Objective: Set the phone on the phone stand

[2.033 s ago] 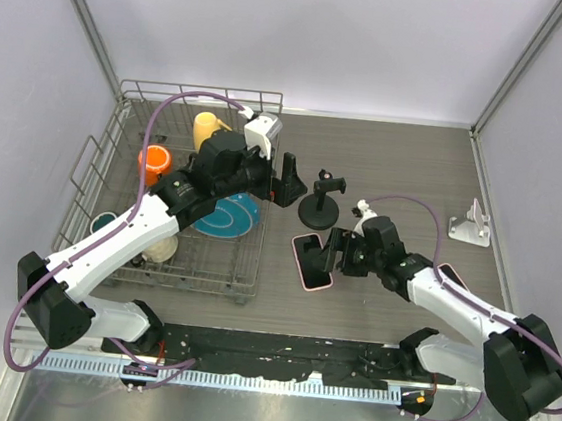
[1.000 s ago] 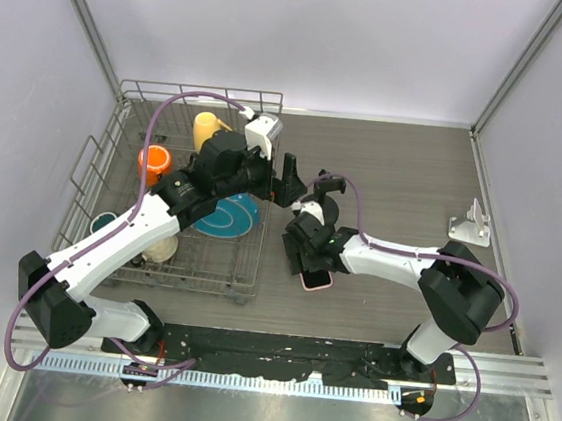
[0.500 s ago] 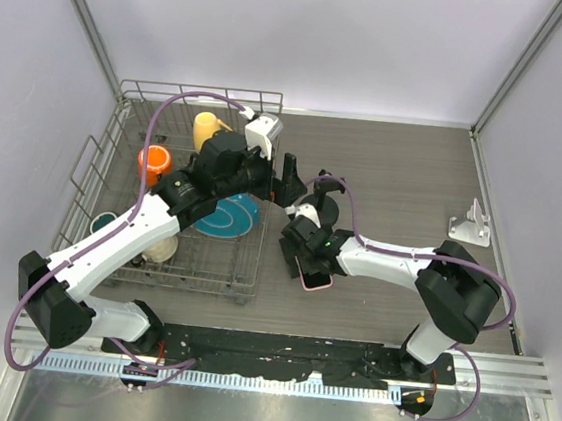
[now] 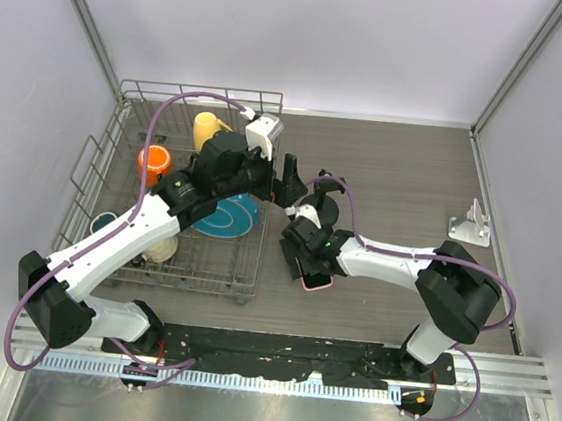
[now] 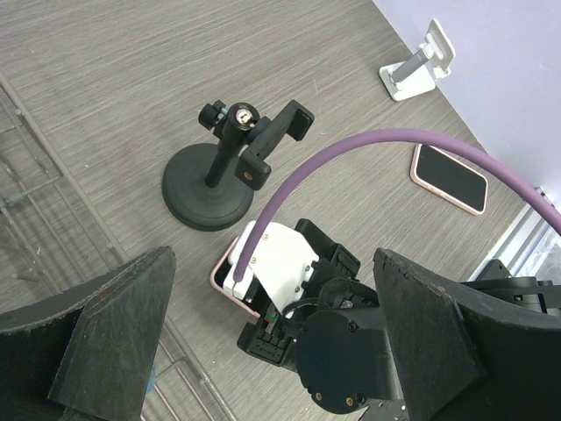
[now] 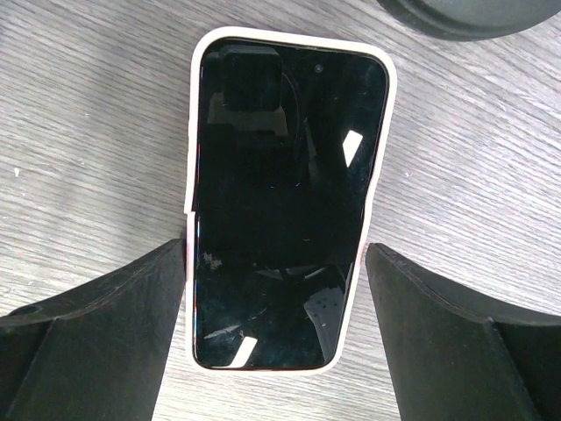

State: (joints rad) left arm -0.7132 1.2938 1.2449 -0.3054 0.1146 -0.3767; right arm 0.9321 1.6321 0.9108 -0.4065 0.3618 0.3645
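Pink-cased phone (image 6: 285, 206) lies flat, screen up, on the wood-grain table (image 6: 491, 175), just beside the disc base of the phone stand (image 5: 230, 167). The right gripper (image 6: 273, 263) straddles it, jaws apart, perhaps touching its edges. The left gripper (image 5: 273, 259) hangs above, jaws wide.

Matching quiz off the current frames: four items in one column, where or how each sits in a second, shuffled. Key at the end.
Things:
1. phone next to the black stand
2. phone stand
3. white stand
4. blue plate

Place or state:
A. inside the wire rack
B. black, upright, clamp empty
C. standing off to the far right
D. flat, screen up, between the fingers of the open right gripper

Pairs: 1-D, 2-B, 3-C, 4-A
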